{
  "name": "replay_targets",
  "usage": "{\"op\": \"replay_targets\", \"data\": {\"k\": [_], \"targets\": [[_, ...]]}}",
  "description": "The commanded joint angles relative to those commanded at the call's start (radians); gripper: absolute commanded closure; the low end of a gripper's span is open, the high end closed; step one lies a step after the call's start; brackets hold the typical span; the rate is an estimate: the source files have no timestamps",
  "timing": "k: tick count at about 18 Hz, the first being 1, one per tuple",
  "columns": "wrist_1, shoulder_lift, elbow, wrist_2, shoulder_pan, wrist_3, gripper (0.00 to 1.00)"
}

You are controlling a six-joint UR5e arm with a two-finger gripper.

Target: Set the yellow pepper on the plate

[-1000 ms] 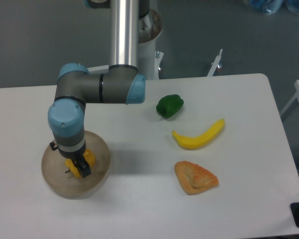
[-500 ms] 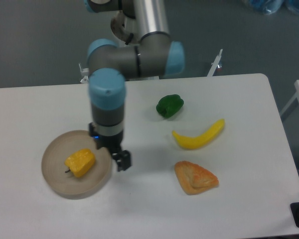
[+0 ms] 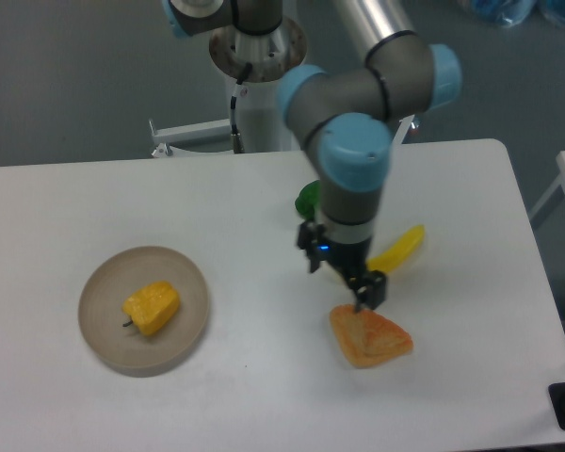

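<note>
While yellow pepper (image 3: 151, 308) stays on plate (image 3: 190, 282), tool (image 3: 366, 292) has swung from plate's 3 o'clock rim to pastry (image 3: 370, 338) — jaw state unclear.

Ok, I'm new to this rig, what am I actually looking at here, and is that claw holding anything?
One fixed camera looks down at a white table. The grey-and-blue jointed thing is a robot arm; its gripper hangs over the right side of the table and holds nothing, though I can't tell whether its jaws are open. The yellow pepper lies in the plate at left. Right of that lie an orange pastry piece, a banana and a green pepper, both partly hidden by the arm.
</note>
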Motion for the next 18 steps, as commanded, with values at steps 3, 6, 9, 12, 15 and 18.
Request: {"op": "replay_targets", "data": {"k": [3,6,9,12,15,18], "targets": [[-0.015,-0.005,-0.008,0.006,0.012,0.016,0.0],[-0.063,-0.011,-0.006,0.005,0.032,0.008,0.0],[-0.057,-0.029,0.009,0.003,0.029,0.003,0.0],[-0.057,-0.061,0.035,0.005,0.017,0.003,0.0],[-0.057,-0.063,0.041,0.002,0.02,0.011,0.0],[-0.054,-0.063,0.046,-0.009,0.025,0.015,0.0]]}}
